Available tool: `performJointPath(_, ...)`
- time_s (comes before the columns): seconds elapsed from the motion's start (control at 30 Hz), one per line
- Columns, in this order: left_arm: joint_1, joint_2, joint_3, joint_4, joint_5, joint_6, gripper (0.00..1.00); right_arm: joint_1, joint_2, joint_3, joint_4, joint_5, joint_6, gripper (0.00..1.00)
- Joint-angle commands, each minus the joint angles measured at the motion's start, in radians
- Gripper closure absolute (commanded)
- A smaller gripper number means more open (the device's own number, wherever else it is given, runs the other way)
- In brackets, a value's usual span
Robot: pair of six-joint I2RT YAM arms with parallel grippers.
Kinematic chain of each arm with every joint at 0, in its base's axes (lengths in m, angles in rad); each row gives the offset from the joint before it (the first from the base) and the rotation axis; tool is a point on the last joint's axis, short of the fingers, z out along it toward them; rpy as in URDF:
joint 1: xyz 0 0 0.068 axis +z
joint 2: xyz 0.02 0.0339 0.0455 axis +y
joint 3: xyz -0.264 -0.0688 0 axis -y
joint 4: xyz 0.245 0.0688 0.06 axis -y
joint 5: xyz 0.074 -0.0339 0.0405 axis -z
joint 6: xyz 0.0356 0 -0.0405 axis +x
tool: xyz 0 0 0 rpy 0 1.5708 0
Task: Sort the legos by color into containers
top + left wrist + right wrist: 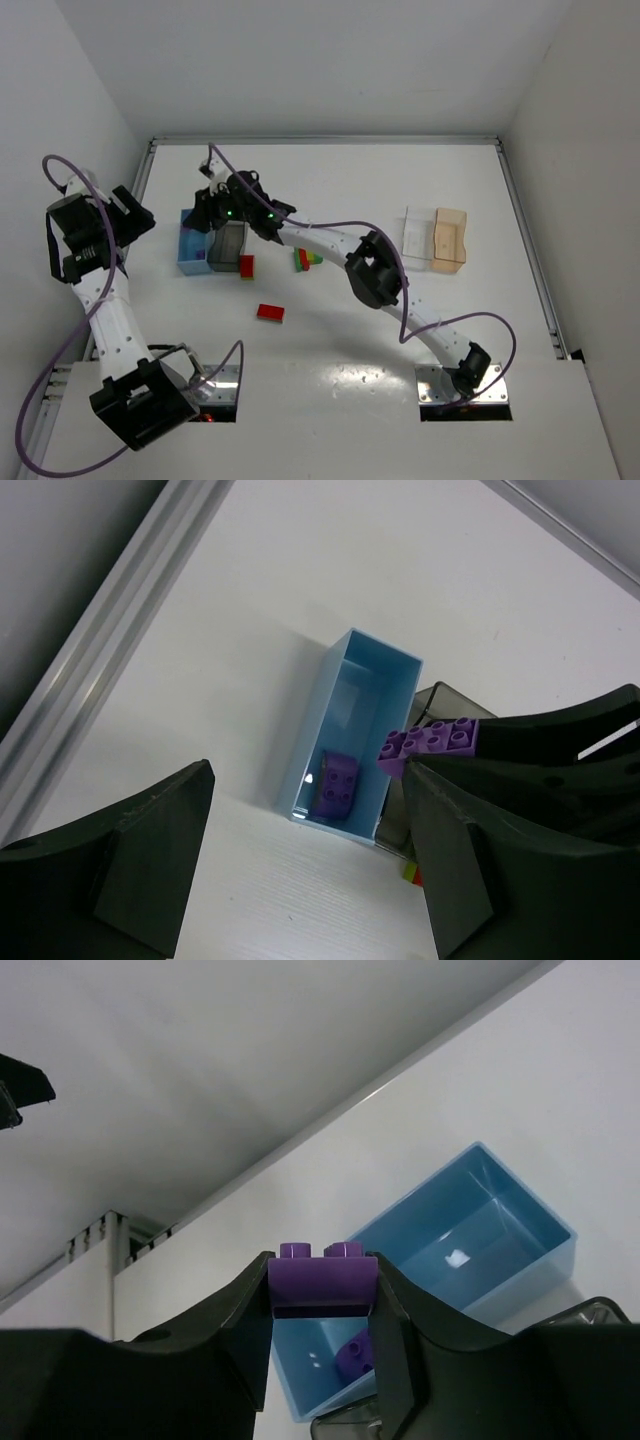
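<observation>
The right hand (207, 212), stretched across the white bench (330, 400) to its far left part, grips a purple brick (322, 1278) between its two dark fingers (240, 1330), studs up, the jaws narrowed onto the brick's two sides. The brick hangs in the air over the light blue bin (352, 695), close to the long wall that stands beside the dark grey bin (228, 248). A second purple brick (337, 785) lies on the floor of the blue bin at one end, below the held one and not touching it.

The left hand (310, 775) is raised at the bench's left edge, looking down on the same bin with its jaws wide apart and nothing between them; both purple bricks are well clear of its fingers (150, 850).

A red brick (246, 266) lies on the bench just beside the near end of the dark grey bin, and another red brick (270, 312) lies nearer the arm bases. A small cluster of green, yellow-green and red bricks (305, 258) sits under the right arm's forearm. On the right of the bench, well apart from all this, the clear bin (420, 238) and the tan-orange bin (450, 237) stand side by side
</observation>
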Motion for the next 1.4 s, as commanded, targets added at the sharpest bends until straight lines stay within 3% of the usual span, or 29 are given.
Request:
performJointPath(0.0,0.013,0.031,0.043,0.005,0.030,0.005,0.18,0.012,0.016,0.048,0.015,0.034,-0.077,0.59)
performJointPath(0.23,0.033,0.051,0.043,0.005,0.090,0.025,0.18,0.012,0.025,0.048,0.026,0.021,-0.087,0.40)
performJointPath(0.4,0.042,0.042,0.032,0.017,0.202,0.086,0.18,0.012,-0.007,0.048,-0.015,0.012,-0.142,0.35)
performJointPath(0.53,0.042,0.002,0.009,0.048,0.346,0.116,0.18,-0.023,-0.142,0.008,-0.092,0.070,-0.236,0.31)
performJointPath(0.57,0.042,0.002,0.009,0.048,0.414,0.125,0.18,-0.034,-0.174,-0.028,-0.117,0.083,-0.261,0.25)
performJointPath(0.7,0.042,0.052,0.009,0.048,0.574,0.140,0.18,-0.096,-0.394,-0.209,-0.193,0.092,-0.396,0.16)
performJointPath(0.83,0.027,0.102,0.009,0.048,0.613,0.152,0.18,-0.157,-0.642,-0.394,-0.396,0.055,-0.565,0.15)
performJointPath(0.87,0.015,0.102,0.009,0.048,0.613,0.163,0.18,-0.181,-0.681,-0.487,-0.422,0.055,-0.615,0.08)
performJointPath(0.97,-0.008,0.138,0.018,0.048,0.622,0.177,0.18,-0.240,-0.828,-0.699,-0.493,0.044,-0.729,0.06)
performJointPath(1.2,-0.070,0.210,0.066,0.048,0.650,0.218,0.18,-0.335,-0.924,-0.978,-0.644,-0.075,-1.007,0.12)
performJointPath(1.37,-0.182,0.220,0.133,0.022,0.558,0.257,0.18,-0.367,-0.874,-0.991,-0.672,-0.103,-1.090,0.12)
